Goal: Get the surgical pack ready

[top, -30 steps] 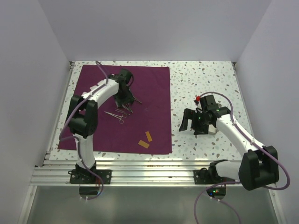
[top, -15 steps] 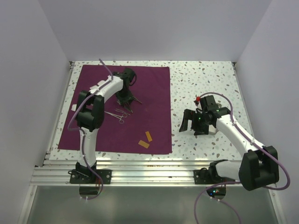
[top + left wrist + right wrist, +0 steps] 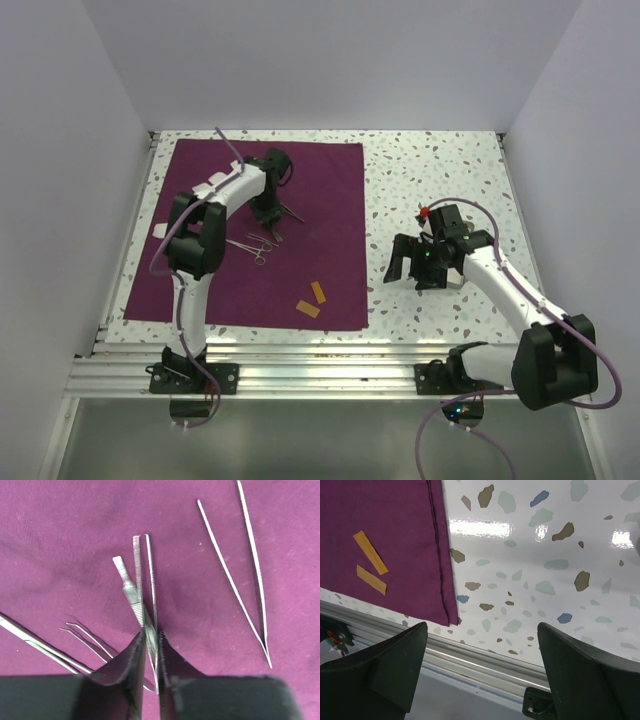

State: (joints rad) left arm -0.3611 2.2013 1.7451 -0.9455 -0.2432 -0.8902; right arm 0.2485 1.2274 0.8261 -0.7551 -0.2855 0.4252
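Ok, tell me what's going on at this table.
The left arm's fingers pinch a pair of serrated tweezers lying among other steel instruments on the purple sheet. The right arm's fingers hang wide open and empty above the speckled table beside the sheet's edge. Nothing is wrapped yet.

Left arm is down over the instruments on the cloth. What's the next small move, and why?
Probably finish squeezing the left gripper on the tweezers before lifting. Its fingers flank the tweezers' near end on the purple cloth with almost no gap, but a firm pinch isn't evident. The right gripper stands open, away over the table.
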